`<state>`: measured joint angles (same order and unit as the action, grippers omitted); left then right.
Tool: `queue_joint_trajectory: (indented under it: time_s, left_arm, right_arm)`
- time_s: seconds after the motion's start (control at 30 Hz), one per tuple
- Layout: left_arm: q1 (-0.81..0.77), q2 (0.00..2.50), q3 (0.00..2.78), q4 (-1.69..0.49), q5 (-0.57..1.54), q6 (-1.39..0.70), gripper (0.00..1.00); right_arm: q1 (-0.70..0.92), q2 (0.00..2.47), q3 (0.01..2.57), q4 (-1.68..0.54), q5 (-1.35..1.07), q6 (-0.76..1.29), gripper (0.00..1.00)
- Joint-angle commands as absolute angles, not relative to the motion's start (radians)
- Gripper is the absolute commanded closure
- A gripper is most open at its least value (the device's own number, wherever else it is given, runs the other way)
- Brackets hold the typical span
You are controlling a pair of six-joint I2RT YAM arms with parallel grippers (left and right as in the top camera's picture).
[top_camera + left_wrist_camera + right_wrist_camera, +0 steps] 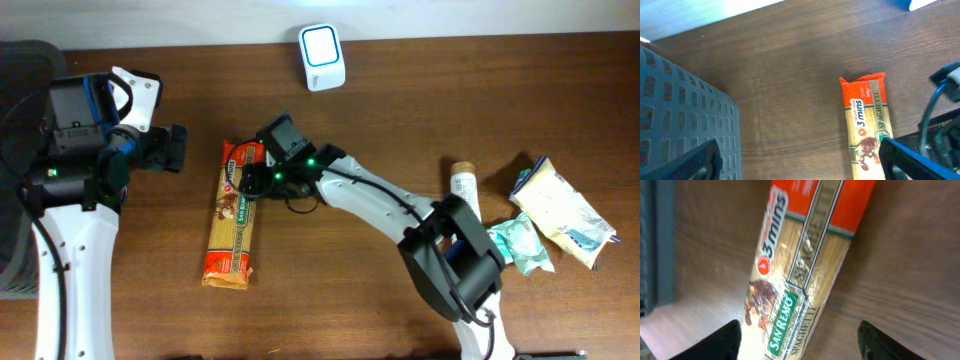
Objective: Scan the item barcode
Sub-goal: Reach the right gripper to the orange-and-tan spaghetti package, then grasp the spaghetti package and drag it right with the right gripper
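A long orange and clear spaghetti pack point(230, 222) lies flat on the brown table point(400, 90), left of centre. My right gripper point(252, 183) hovers over the pack's upper half. In the right wrist view its black fingertips point(715, 342) stand wide apart, the spaghetti pack point(800, 275) lying between them, with bare wood between the pack and the right-hand finger. The right gripper point(800, 345) is open. My left gripper point(178, 150) sits left of the pack's top end, open and holding nothing. In the left wrist view the spaghetti pack point(867, 120) lies beside the right-hand finger of the left gripper point(800, 165).
A white scanner-like device point(322, 43) stands at the back edge. A white bottle point(462, 185), a teal packet point(525, 242) and a pale yellow packet point(565, 210) lie at the right. A grey slotted basket point(685, 115) sits at the far left.
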<state>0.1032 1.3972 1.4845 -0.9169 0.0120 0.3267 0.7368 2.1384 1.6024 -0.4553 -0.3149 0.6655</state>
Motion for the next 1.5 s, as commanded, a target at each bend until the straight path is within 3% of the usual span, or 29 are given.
queue_joint_trajectory:
  time_s: [0.0,0.2,0.27,0.33,0.43,0.5,0.73,0.93,1.17,1.37,1.47]
  left_arm:
    - [0.106,1.391,1.490,-0.915,0.023,0.342,0.01]
    - [0.106,1.391,1.490,-0.915,0.023,0.342,0.01]
    - [0.106,1.391,1.490,-0.915,0.023,0.342,0.01]
    - [0.106,1.391,1.490,-0.915,0.023,0.342,0.01]
    - [0.106,1.391,1.490,-0.915,0.023,0.342,0.01]
    - [0.106,1.391,1.490,-0.915,0.023,0.342,0.01]
    - [0.106,1.391,1.490,-0.915,0.023,0.342,0.01]
    - [0.106,1.391,1.490,-0.915,0.023,0.342,0.01]
    - [0.106,1.391,1.490,-0.915,0.023,0.342,0.01]
    - [0.106,1.391,1.490,-0.915,0.023,0.342,0.01]
    - [0.106,1.391,1.490,-0.915,0.023,0.342,0.01]
  right_arm:
    - [0.752,2.185,1.594,-0.440,-0.302,0.690,0.33]
    - [0.764,2.266,1.594,-0.371,-0.321,0.685,0.38]
    - [0.775,2.294,1.593,-0.335,-0.329,0.685,0.44]
    - [0.777,2.296,1.593,-0.333,-0.329,0.685,0.53]
    - [0.777,2.296,1.593,-0.335,-0.329,0.685,0.75]
    - [0.777,2.296,1.593,-0.342,-0.330,0.685,0.96]
    - [0.685,2.079,1.603,-0.628,-0.379,0.400,0.96]
    - [0.633,1.863,1.604,-1.015,0.028,0.374,0.96]
    - [0.630,1.961,1.609,-1.213,0.499,0.444,0.96]
    - [0.611,2.039,1.640,-1.185,0.358,0.415,0.96]
    - [0.667,2.046,1.639,-1.114,0.209,0.389,0.84]
